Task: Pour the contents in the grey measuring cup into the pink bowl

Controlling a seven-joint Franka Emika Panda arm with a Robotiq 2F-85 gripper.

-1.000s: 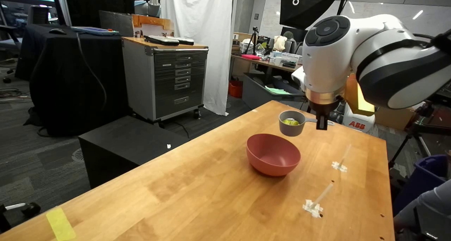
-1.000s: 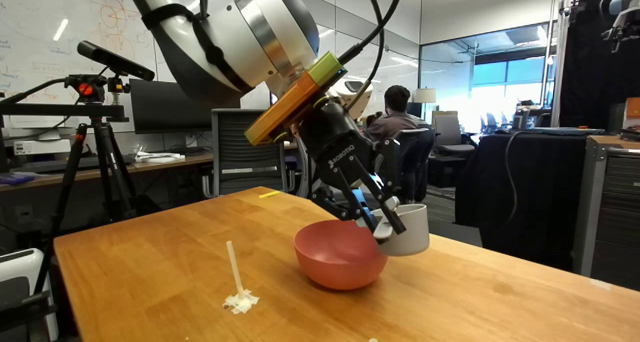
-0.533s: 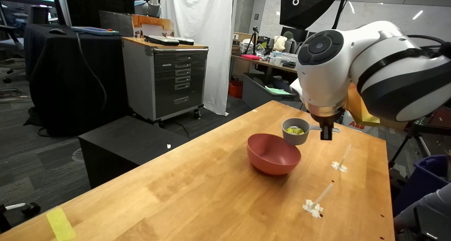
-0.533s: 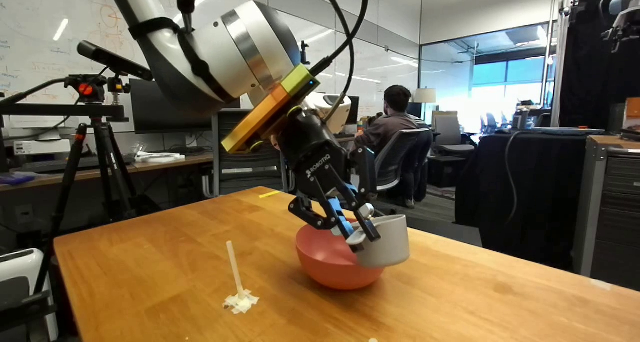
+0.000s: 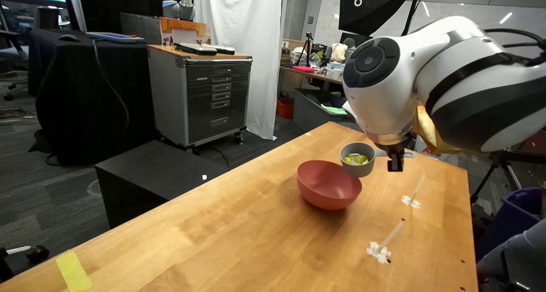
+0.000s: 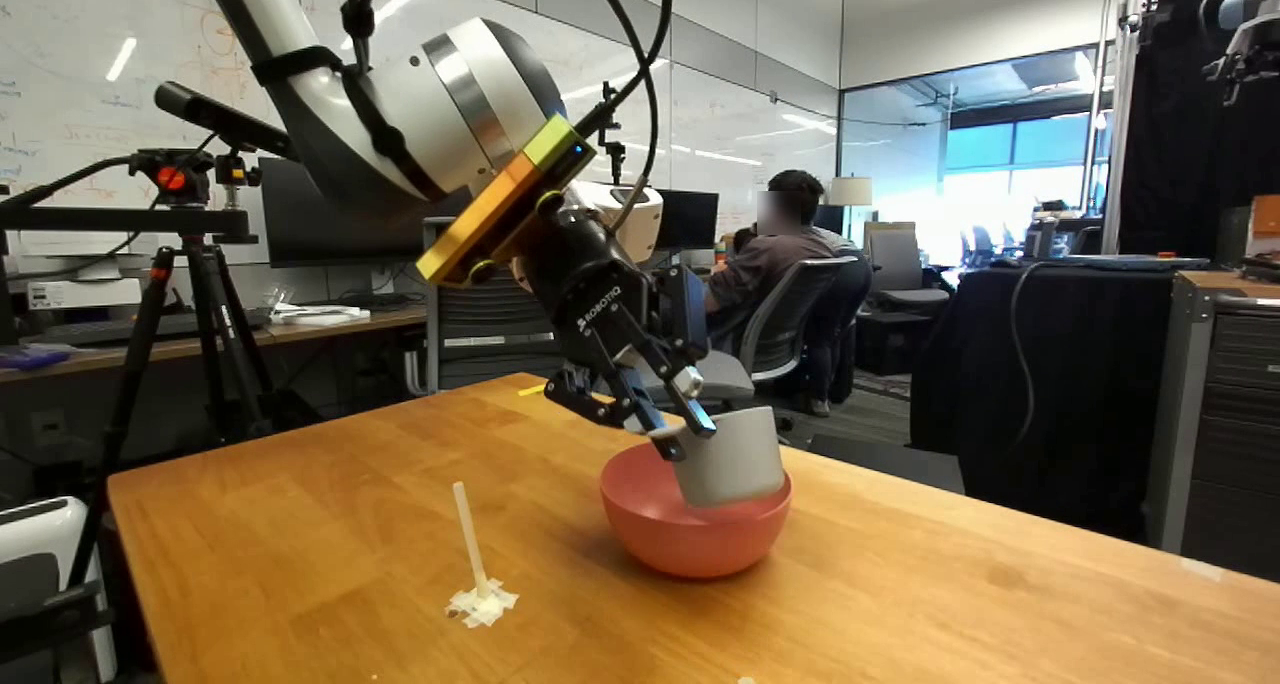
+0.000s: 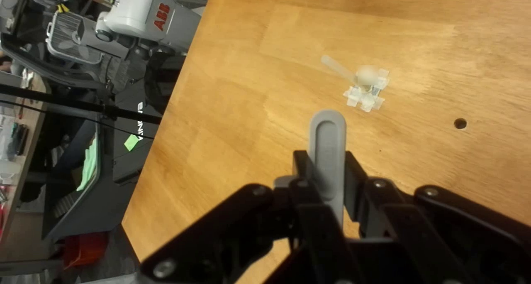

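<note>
My gripper (image 5: pixel 395 165) is shut on the handle of the grey measuring cup (image 5: pixel 359 170). In the wrist view the handle (image 7: pixel 327 151) stands between the two fingertips (image 7: pixel 326 163). The yellowish contents (image 5: pixel 356 159) lie inside the cup. The pink bowl (image 5: pixel 328 194) stands upright on the table, with nothing visible inside. In both exterior views the cup (image 6: pixel 735 456) is raised off the table and overlaps the bowl's rim (image 6: pixel 690 549). It looks slightly tilted; I cannot tell if it touches the rim. The gripper (image 6: pixel 688 438) also shows there. The bowl is out of the wrist view.
Two thin upright sticks are taped to the wooden table (image 5: pixel 256 245), one nearer (image 5: pixel 390 234) and one farther (image 5: pixel 419 188). A yellow tape strip (image 5: pixel 73 271) marks a corner. A black box (image 5: pixel 162 172) stands beside the table. A seated person (image 6: pixel 785 239) is behind.
My gripper has carried the cup across toward the bowl, so the cup now overlaps more of it. The bowl has shifted slightly. The contents stay in the cup.
</note>
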